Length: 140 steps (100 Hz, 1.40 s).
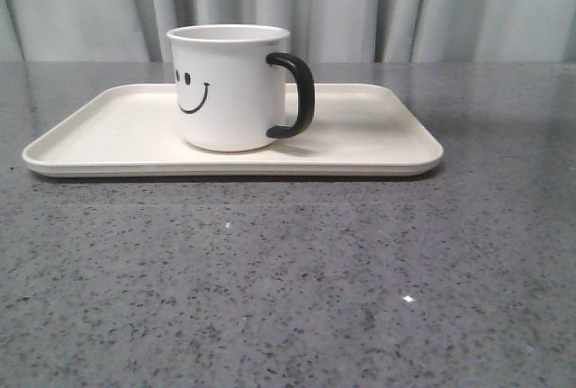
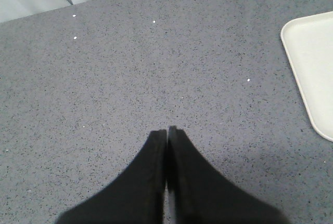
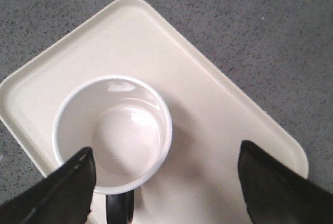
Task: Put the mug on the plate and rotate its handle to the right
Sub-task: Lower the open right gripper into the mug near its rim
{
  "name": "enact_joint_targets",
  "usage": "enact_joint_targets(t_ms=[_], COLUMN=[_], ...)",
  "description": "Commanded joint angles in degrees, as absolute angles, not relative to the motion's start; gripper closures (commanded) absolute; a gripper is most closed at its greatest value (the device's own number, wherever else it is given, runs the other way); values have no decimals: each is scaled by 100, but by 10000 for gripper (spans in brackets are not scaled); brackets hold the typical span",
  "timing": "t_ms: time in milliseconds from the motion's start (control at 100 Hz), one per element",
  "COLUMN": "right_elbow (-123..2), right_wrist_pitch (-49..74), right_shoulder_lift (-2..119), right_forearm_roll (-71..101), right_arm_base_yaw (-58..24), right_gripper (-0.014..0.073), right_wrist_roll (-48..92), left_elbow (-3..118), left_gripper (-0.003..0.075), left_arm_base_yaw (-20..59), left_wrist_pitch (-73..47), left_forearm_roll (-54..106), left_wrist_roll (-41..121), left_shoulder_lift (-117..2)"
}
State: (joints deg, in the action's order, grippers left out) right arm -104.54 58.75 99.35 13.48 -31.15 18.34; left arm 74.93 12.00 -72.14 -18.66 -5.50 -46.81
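The mug (image 1: 229, 88) sits upright on the plate (image 1: 90, 140), a bit left of the plate's middle in the front view, which puts it in the upper centre of that frame. Its smiley face shows on the left side of the mug body, and the black handle (image 1: 297, 95) sticks out to the right in the frame. The plate lies flat on the speckled grey table (image 1: 288, 289), long side running across the picture, with a pale curtain (image 1: 378, 5) filling the top strip behind it.

The right gripper (image 3: 166, 182) hangs above the plate with its jaws spread wide and nothing between them touching either finger. In the right wrist view, one dark finger shows at the lower left corner, overlapping the mug's rim in the picture, and the other is at the lower right over bare plate. The mug's empty white inside takes up the left-centre of that frame, and the handle pokes out at the bottom edge.

The left gripper (image 2: 167, 130) has its two fingers pressed together, holding nothing, over bare table. In that left wrist frame only a corner of the plate appears, at the right edge, well apart from the fingertips.
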Motion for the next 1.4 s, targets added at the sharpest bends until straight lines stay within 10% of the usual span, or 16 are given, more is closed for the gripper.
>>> enact_joint_targets(t_ms=[0, 1390], right_elbow=[-10651, -10651], right_wrist_pitch=[5693, 5557], right_shoulder_lift=[9816, 10873], right_forearm_roll=[1497, 1791], right_arm_base_yaw=[-3118, -3118], right_gripper=[29, 111], right_wrist_roll=[1903, 1903], left_elbow=[7614, 7614], left_gripper=[740, 740], left_arm_base_yaw=[1183, 1183], left_wrist_pitch=[-6911, -6911], left_forearm_roll=[-1957, -1946], left_wrist_roll=[-624, -624], left_shoulder_lift=[-4667, -4667])
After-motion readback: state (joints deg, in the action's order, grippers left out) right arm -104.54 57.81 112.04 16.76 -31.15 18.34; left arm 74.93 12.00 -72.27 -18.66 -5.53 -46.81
